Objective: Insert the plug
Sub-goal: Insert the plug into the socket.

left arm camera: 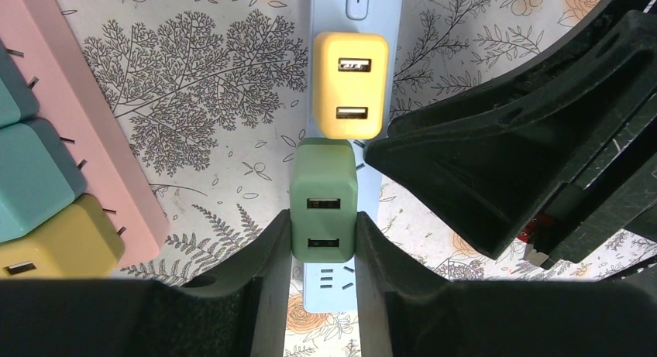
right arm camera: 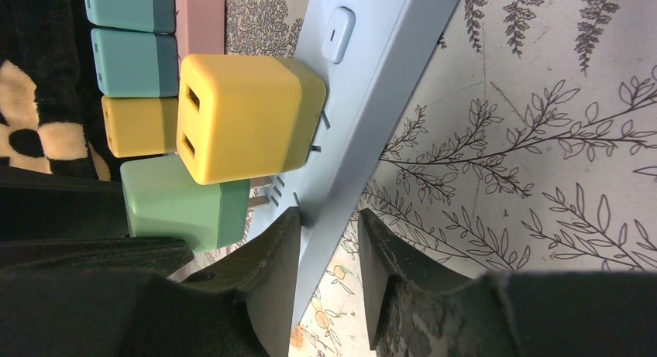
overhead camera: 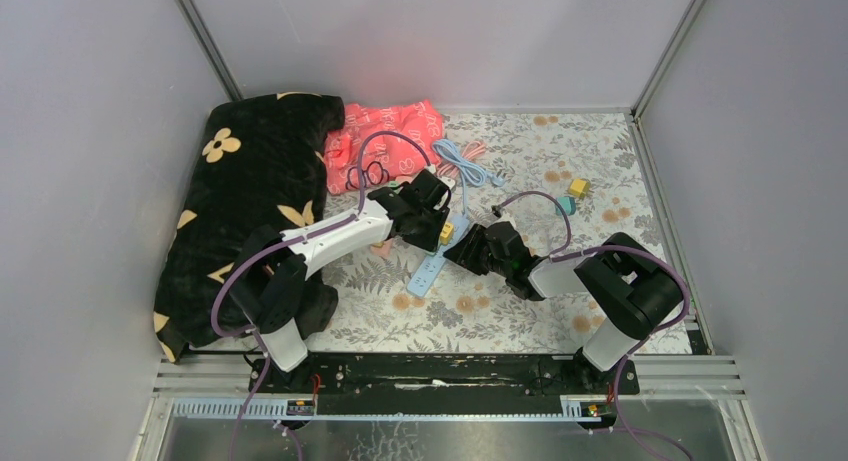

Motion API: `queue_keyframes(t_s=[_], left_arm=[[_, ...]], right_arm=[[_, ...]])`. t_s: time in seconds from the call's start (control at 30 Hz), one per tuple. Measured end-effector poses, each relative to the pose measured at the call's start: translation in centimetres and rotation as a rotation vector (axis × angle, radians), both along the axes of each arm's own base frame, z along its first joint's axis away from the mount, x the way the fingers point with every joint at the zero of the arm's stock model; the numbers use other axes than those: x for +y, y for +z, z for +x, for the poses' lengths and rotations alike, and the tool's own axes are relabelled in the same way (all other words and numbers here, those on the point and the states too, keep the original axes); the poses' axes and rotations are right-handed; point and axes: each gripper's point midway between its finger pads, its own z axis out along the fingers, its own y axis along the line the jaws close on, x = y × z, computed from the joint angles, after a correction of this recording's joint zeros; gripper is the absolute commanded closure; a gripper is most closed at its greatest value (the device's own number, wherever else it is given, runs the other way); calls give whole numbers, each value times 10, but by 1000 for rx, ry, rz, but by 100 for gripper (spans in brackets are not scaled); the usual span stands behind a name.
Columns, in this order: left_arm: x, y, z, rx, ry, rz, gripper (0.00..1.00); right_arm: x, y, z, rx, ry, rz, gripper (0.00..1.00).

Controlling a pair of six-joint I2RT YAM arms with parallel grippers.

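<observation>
Now we see our left gripper (left arm camera: 324, 245) clamped on the green plug (left arm camera: 324, 194), just at six o'clock of the yellow plug (left arm camera: 350, 86), prongs meeting the blue power strip (right arm camera: 372, 78). Our right gripper (right arm camera: 329, 225) pinches that strip.

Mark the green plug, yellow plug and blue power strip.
green plug (left arm camera: 324, 194), left wrist view, its USB face.
yellow plug (left arm camera: 350, 86), left wrist view, its USB face.
blue power strip (right arm camera: 380, 101), right wrist view, bare face below switch.

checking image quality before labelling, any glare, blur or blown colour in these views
Top external: pink cloth glows oversaturated. Left wrist: even light, green USB charger sharp, no glare. Right wrist: yellow USB charger and blue power strip crisp, dark right end effector fingers lose detail.
</observation>
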Motion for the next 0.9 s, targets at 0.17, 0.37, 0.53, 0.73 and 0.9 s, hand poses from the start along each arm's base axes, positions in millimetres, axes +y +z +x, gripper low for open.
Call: queue_keyframes(t_s=[0.17, 0.37, 0.53, 0.73, 0.9], left_arm=[[0, 0, 1, -2, 1, 0, 100], [-1, 0, 3, -6, 3, 1, 100], [-3, 0, 5, -10, 3, -3, 100], [-4, 0, 4, -8, 1, -6, 100], [-8, 0, 2, -2, -6, -16, 100]], right_arm=[[0, 0, 0, 0, 0, 0, 60], [0, 0, 0, -2, 2, -2, 59], [0, 0, 0, -2, 2, -2, 59], [0, 0, 0, -1, 2, -2, 59], [0, 0, 0, -1, 3, -2, 59]])
